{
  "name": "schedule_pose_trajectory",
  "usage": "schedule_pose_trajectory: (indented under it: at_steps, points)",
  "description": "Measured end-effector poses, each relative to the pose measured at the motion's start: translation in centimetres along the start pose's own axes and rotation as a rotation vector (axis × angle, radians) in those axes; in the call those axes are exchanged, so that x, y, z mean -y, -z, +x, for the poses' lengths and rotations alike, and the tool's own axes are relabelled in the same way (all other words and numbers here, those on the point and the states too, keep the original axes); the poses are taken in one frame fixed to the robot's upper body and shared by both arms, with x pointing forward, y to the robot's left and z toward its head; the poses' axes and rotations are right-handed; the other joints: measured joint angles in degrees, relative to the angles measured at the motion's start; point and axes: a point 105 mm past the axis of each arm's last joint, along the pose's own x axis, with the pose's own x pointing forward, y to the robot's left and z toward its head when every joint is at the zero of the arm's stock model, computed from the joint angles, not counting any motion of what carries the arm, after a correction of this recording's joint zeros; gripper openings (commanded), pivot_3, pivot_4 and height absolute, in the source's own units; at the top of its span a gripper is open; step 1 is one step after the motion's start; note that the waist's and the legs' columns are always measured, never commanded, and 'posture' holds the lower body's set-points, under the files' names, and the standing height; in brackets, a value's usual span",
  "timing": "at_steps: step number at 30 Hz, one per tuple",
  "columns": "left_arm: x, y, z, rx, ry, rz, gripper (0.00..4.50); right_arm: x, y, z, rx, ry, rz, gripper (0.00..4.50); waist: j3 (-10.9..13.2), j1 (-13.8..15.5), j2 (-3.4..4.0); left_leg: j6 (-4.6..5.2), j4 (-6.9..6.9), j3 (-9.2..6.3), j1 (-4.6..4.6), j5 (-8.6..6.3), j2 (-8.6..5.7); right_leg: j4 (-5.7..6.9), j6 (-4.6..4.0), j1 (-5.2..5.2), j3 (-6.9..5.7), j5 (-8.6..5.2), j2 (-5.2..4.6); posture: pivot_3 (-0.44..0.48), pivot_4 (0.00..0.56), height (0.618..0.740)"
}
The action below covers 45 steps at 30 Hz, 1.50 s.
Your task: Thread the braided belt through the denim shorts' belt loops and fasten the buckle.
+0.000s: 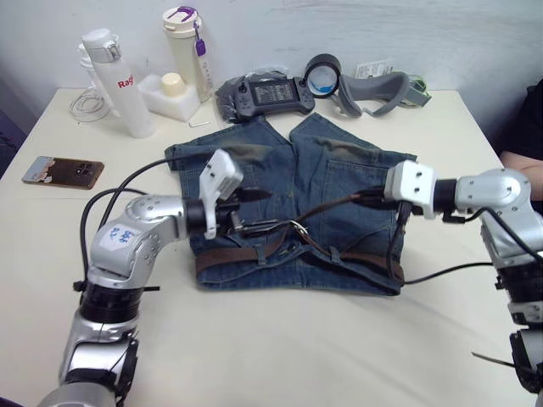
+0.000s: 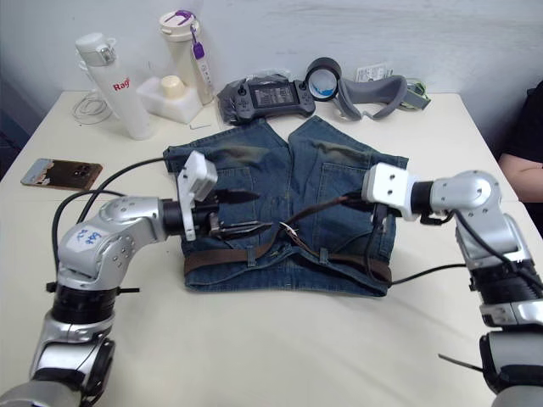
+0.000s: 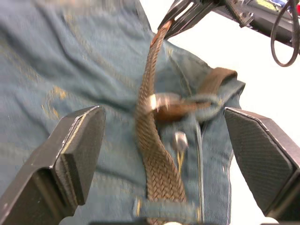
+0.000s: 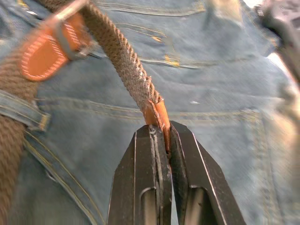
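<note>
The denim shorts (image 1: 327,161) lie flat on the table, waistband toward me. The braided belt (image 1: 246,254) runs along the waistband under a belt loop (image 1: 335,253). Its free end passes through the buckle (image 1: 295,227) and rises to the right. My right gripper (image 1: 365,198) is shut on the belt's leather tip (image 4: 157,115), holding it above the shorts. My left gripper (image 1: 254,212) hovers open just left of the buckle (image 3: 159,102), one finger (image 3: 79,140) on either side of the strap. Another belt loop (image 3: 164,206) crosses the strap close to the left wrist camera.
A phone (image 1: 64,171) lies at the left edge. Two bottles (image 1: 119,80) (image 1: 188,51), a white container (image 1: 170,93), a handheld game console (image 1: 270,93), a tape roll (image 1: 322,75) and a grey headset (image 1: 377,89) line the back. A person's arm (image 1: 522,165) rests at the right.
</note>
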Motion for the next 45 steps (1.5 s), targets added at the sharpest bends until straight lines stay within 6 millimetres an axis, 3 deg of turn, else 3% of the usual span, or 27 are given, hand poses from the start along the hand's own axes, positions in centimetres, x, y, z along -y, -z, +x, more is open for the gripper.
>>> schedule_pose_trajectory:
  at_steps: [5,7,10,15,16,17,19,23,29,32,33,36,41,42,45]
  points:
    - [-0.2,-2.7,3.9,0.09,-0.018,0.048,4.4,3.2,-3.4,-0.7,0.042,0.06,-0.093,0.0,0.0,-0.02,0.0,0.0,-0.01,0.0,0.0,0.0,0.02,0.02,0.0,-0.02,-0.02,0.0,0.02,0.0,0.15,0.74]
    - [-0.4,-2.6,5.3,0.086,-0.04,0.061,4.4,3.1,-4.6,-0.3,0.072,0.044,-0.097,0.0,0.0,-0.03,0.0,0.0,-0.03,0.0,0.0,0.0,0.02,0.02,0.0,-0.04,-0.02,0.0,0.01,0.0,0.15,0.74]
    - [-0.8,-1.5,6.2,0.047,-0.07,0.056,3.56,2.7,-5.1,0.1,0.085,0.026,-0.082,0.0,0.0,-0.1,0.0,0.0,-0.03,0.04,-0.01,0.0,0.02,0.03,0.0,-0.06,-0.04,0.0,0.03,0.0,0.15,0.74]
    - [-1.0,-1.4,7.1,0.054,-0.095,0.017,1.35,2.2,-6.2,0.3,0.101,0.008,-0.083,0.0,0.0,-0.01,0.0,0.0,-0.02,0.02,-0.03,0.0,0.02,0.04,0.0,-0.07,-0.03,0.0,0.01,0.0,0.15,0.74]
    - [-1.1,-1.5,7.0,0.055,-0.098,0.012,1.14,2.1,-6.2,0.3,0.103,0.005,-0.079,0.0,0.0,0.01,0.01,0.0,-0.01,0.02,-0.03,0.0,0.02,0.04,0.0,-0.07,-0.03,0.0,0.01,0.0,0.15,0.74]
    - [-1.2,-1.4,7.0,0.052,-0.103,0.003,0.45,2.0,-6.2,0.4,0.102,0.001,-0.077,0.0,0.0,0.0,0.0,0.0,0.0,0.02,-0.03,0.0,0.01,0.04,0.0,-0.06,-0.03,0.0,0.01,0.0,0.15,0.74]
    - [-1.0,-1.4,7.1,0.068,-0.098,-0.065,0.03,1.8,-6.2,0.4,0.098,0.008,-0.056,0.0,0.0,0.04,0.0,0.0,0.01,0.01,-0.04,0.0,0.0,0.04,0.0,-0.06,-0.03,0.0,0.0,0.0,0.15,0.74]
    - [-0.8,-0.8,6.8,0.089,-0.087,-0.21,0.0,1.4,-5.3,0.7,0.081,0.013,0.018,1.5,0.0,-0.03,0.0,0.0,0.0,-0.02,-0.05,0.0,0.02,0.05,0.0,-0.06,-0.01,0.0,-0.01,0.0,0.15,0.74]
    - [-1.7,-1.4,4.5,0.156,-0.139,-0.364,0.0,0.0,-3.3,0.8,0.047,-0.004,0.19,4.24,0.0,-0.05,0.0,0.0,-0.02,-0.03,-0.05,0.0,0.02,0.03,0.0,-0.06,-0.01,0.0,-0.03,0.0,0.15,0.74]
    - [-2.1,-1.0,3.4,0.208,-0.179,-0.499,0.0,-0.6,-3.5,0.7,0.09,0.002,0.332,4.24,0.0,-0.04,0.0,0.0,-0.01,-0.16,-0.05,0.0,0.05,0.05,0.0,-0.02,-0.02,0.0,-0.1,0.0,0.15,0.74]
    - [-2.4,-0.9,3.0,0.226,-0.2,-0.55,0.0,-1.1,-3.8,1.1,0.125,-0.006,0.402,4.01,0.0,-0.08,0.0,-0.01,0.01,-0.2,-0.06,0.0,0.06,0.03,0.0,0.0,-0.02,0.0,-0.1,0.0,0.15,0.74]
    - [-2.6,-0.6,2.4,0.251,-0.235,-0.638,0.0,-2.3,-4.6,3.0,0.219,-0.036,0.561,2.88,0.0,-0.32,0.0,-0.02,-0.02,-0.19,-0.07,0.01,0.04,0.03,0.0,-0.02,-0.01,0.0,-0.09,0.0,0.15,0.74]
    - [-2.3,1.2,2.0,0.204,-0.303,-0.674,0.0,-4.3,-6.3,5.2,0.308,-0.097,0.7,0.35,-0.01,-0.41,-0.01,-0.04,-0.08,-0.21,-0.05,0.01,0.0,0.07,0.0,-0.04,0.0,0.0,-0.03,0.0,0.15,0.74]
    - [-2.3,1.8,1.9,0.192,-0.318,-0.687,0.0,-5.2,-6.5,5.9,0.313,-0.123,0.727,0.04,-0.01,-0.41,-0.01,-0.04,-0.07,-0.21,-0.06,0.01,0.0,0.07,0.0,-0.04,0.01,0.0,-0.02,0.0,0.15,0.74]
    - [-2.4,2.2,1.7,0.187,-0.347,-0.697,0.0,-6.7,-6.5,7.3,0.288,-0.168,0.757,0.04,-0.01,-0.19,-0.01,-0.05,-0.03,-0.19,-0.07,0.02,-0.03,0.07,0.0,-0.04,0.02,0.0,-0.01,0.0,0.15,0.74]
